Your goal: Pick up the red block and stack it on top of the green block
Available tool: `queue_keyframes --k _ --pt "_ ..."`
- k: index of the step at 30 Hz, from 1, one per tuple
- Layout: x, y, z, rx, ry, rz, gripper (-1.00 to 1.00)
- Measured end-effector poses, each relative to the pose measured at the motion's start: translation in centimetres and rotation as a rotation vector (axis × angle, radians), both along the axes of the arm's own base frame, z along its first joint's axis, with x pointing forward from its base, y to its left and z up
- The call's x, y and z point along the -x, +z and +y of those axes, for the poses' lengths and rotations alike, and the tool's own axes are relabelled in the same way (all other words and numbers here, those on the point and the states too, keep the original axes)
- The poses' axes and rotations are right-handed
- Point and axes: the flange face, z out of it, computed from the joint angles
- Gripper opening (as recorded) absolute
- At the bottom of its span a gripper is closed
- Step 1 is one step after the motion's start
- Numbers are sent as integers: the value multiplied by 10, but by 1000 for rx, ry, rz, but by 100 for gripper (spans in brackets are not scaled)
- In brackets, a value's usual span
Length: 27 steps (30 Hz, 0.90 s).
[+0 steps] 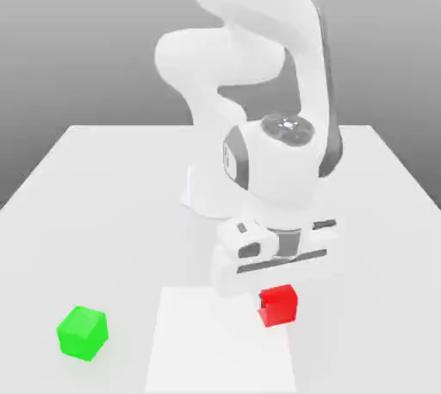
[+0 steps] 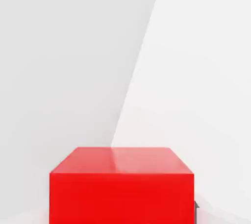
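Note:
The red block [image 1: 281, 308] sits on the white table [image 1: 103, 211] in the front middle of the exterior view. My gripper [image 1: 276, 290] has come straight down over it, and its white hand covers the block's upper back. In the hand view the red block [image 2: 121, 188] stands large and very close, with a dark finger [image 2: 196, 211] pressed against its side. The gripper is shut on the red block, which still looks to be at table height. The green block [image 1: 83, 332] lies apart at the exterior view's front left.
The arm's white base [image 1: 211, 194] rises just behind the hand. A paler rectangular patch [image 1: 220, 345] marks the table between the two blocks. The table's edges run along both sides of the exterior view.

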Motion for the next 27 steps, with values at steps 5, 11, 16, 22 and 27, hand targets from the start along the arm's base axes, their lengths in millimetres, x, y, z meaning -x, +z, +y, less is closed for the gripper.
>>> queue_keyframes --k 5,11,16,22,27 --pt "-2 38 -1 0 4 2 -100" --pt "-32 51 -40 -10 -63 4 -100" --pt "-50 59 -131 -11 -245 4 -100" --pt "-45 70 -285 -2 -527 2 -100" --pt "-47 17 -289 0 -528 2 100"
